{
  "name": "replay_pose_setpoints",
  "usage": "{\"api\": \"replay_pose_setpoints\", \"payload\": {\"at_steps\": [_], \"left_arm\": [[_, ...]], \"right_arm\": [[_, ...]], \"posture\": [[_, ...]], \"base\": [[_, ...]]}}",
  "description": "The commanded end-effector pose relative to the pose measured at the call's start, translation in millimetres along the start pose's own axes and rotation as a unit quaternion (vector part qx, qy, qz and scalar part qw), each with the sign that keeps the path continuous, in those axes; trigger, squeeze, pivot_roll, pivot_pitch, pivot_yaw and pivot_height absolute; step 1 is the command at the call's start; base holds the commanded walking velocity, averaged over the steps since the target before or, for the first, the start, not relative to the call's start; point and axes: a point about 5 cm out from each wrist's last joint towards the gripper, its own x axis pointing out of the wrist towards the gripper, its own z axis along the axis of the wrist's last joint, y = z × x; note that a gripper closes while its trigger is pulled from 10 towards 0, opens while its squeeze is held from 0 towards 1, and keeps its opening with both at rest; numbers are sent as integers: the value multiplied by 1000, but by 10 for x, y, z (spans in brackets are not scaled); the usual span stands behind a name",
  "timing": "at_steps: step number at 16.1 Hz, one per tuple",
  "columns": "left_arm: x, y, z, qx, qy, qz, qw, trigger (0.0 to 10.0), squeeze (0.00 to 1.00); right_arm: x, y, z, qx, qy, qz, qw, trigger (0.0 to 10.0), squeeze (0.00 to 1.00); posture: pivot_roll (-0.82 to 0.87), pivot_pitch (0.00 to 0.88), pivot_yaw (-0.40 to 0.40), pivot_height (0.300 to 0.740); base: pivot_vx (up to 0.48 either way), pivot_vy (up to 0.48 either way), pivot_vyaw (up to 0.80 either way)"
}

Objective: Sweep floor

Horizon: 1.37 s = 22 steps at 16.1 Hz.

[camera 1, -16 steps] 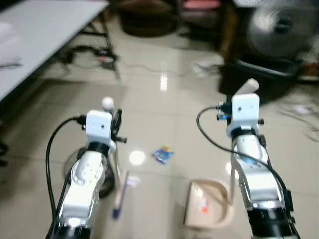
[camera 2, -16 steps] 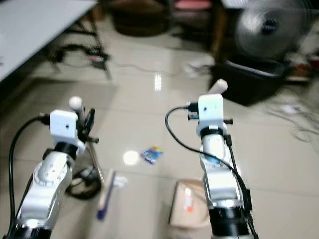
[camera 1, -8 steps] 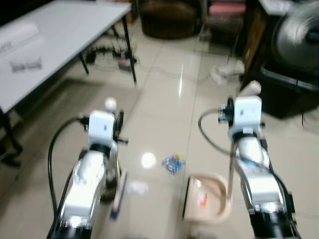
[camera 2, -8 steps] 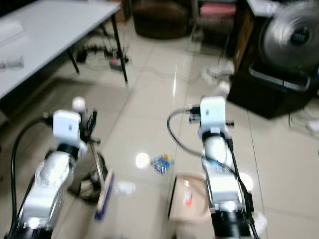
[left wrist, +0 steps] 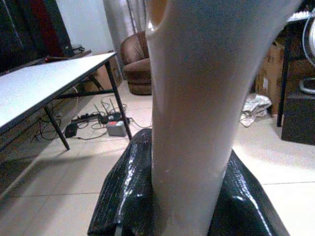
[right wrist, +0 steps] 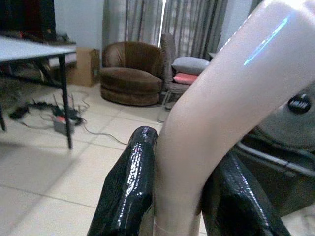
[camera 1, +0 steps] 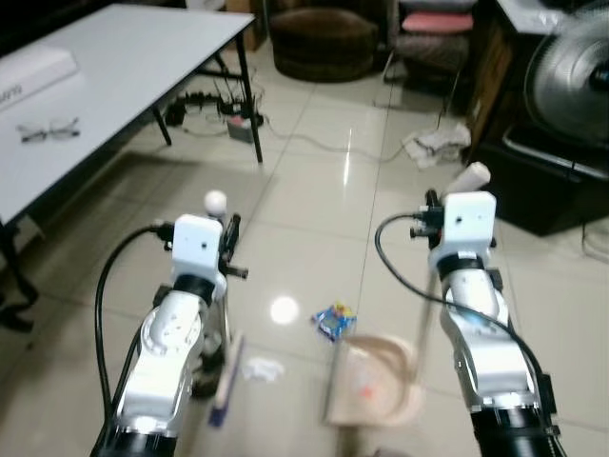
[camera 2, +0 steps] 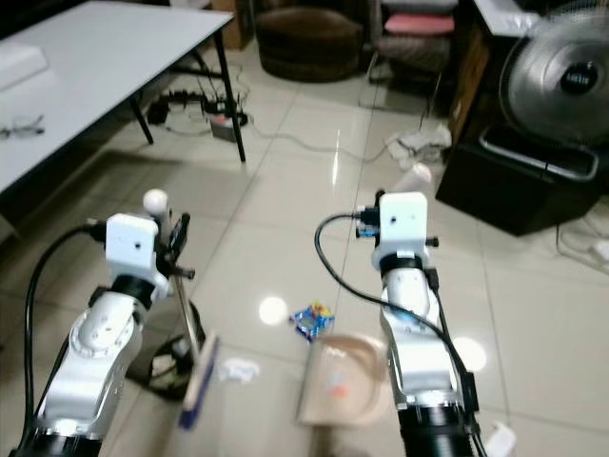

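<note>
In the left eye view you've got the left gripper [camera 1: 228, 249] clenched on the broom handle [camera 1: 215, 202], with the broom [camera 1: 226, 373] head angled down onto the tiled floor [camera 1: 304, 200] just beside that arm. A crumpled white scrap [camera 1: 259, 367] lies right next to the bristles. The right gripper [camera 1: 433, 211] holds the dustpan handle [camera 1: 470, 175], and the dustpan [camera 1: 373, 381] hangs low and blurred to the left of the right arm. A blue wrapper [camera 1: 334, 320] sits on the floor between the two arms, just beside the dustpan's far edge. Off to the left there's a white counter [camera 1: 124, 57] with a pair of glasses [camera 1: 48, 131] on it, and a power strip [camera 1: 238, 124] with cables underneath.

The right eye view shows the same scene — the fan [camera 2: 561, 81] stands at the right on top of a black box [camera 2: 519, 186], a brown armchair [camera 2: 304, 43] is at the back, and a white rag [camera 2: 419, 143] lies on the floor near the box.

In the left wrist view you see the black fingers [left wrist: 128, 196] wrapped tight around the cream handle, counter and armchair behind.

The right wrist view is much the same — both fingers [right wrist: 130, 187] are clamped on the pale curved dustpan handle, with the armchair and a chair with cushions [right wrist: 189, 66] beyond.
</note>
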Motion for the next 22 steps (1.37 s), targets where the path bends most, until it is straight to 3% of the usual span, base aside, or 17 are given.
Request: {"api": "replay_pose_setpoints", "payload": {"at_steps": [1,7,14,17,22], "left_arm": [[34,-45,96,-3,-26,-9,1000,10000,0],[73,-78,32,-3,-21,-17,1000,10000,0],[110,-83,-30,-6,-12,-15,1000,10000,0],[90,-86,-63,-9,-9,-11,1000,10000,0],[135,-67,-124,9,-18,31,999,10000,0]], "right_arm": [[3,-61,-7,-13,-6,-8,1000,10000,0],[-16,19,-144,14,-14,19,1000,10000,0],[68,51,-216,-12,-11,11,1000,10000,0],[78,98,-233,1,-14,17,1000,10000,0],[76,171,-260,20,-29,27,999,10000,0]], "posture": [[-18,65,54,740],[-10,86,57,740],[-5,165,49,740],[-14,211,36,740],[-18,286,6,740]], "base": [[341,0,0],[341,0,0],[343,0,0],[341,0,0],[68,0,0]]}}
